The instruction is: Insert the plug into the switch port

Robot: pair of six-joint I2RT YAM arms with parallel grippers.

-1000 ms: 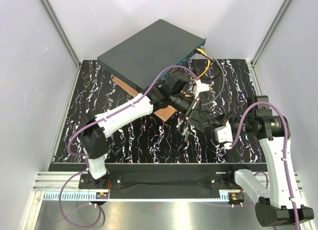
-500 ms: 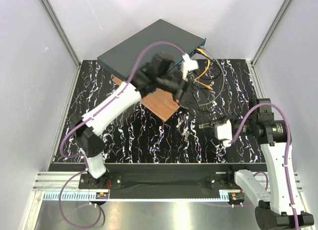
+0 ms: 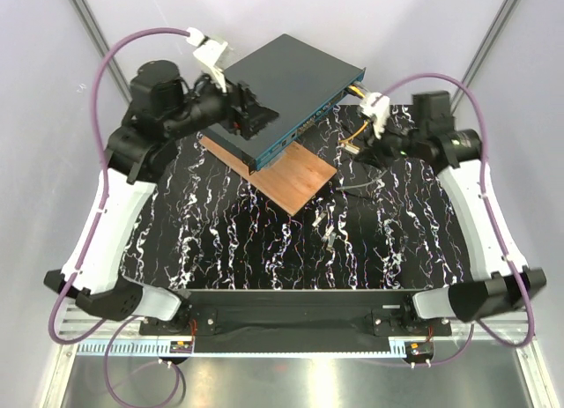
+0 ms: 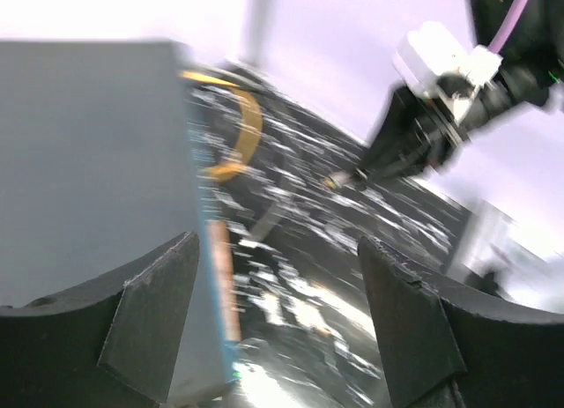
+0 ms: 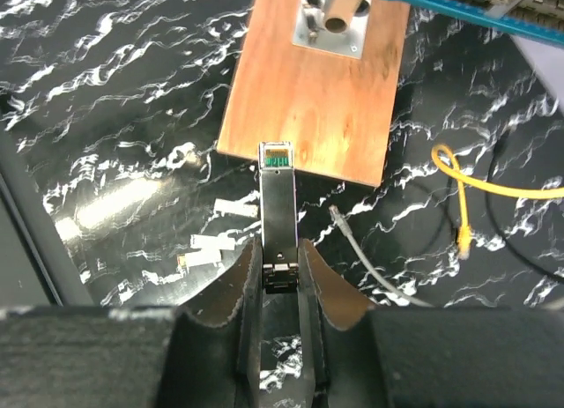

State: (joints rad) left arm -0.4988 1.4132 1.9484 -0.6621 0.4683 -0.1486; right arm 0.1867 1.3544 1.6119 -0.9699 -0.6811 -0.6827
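The switch (image 3: pixel 286 77) is a flat dark grey box with a teal front face (image 3: pixel 300 130), lying aslant at the back. My left gripper (image 3: pixel 263 126) hovers at its near left corner. In the left wrist view it (image 4: pixel 273 285) is open and empty, with the switch top (image 4: pixel 88 161) under its left finger. My right gripper (image 3: pixel 357 145) is right of the switch front, shut on the plug (image 3: pixel 345 146). In the right wrist view the plug (image 5: pixel 278 192) is a slim grey piece with a green tip, sticking out of the shut gripper (image 5: pixel 280 254) toward the wooden board.
A brown wooden board (image 3: pixel 291 179) lies under the switch front and carries a metal bracket with a post (image 5: pixel 333 20). Yellow cables (image 5: pixel 467 192) and a grey cable (image 5: pixel 370 258) lie to the right on the black marbled mat. Small white strips (image 5: pixel 211 241) lie nearby.
The left arm swung up and back to the left and its gripper opened. The right arm carried the plug from the near right up toward the switch's right end.
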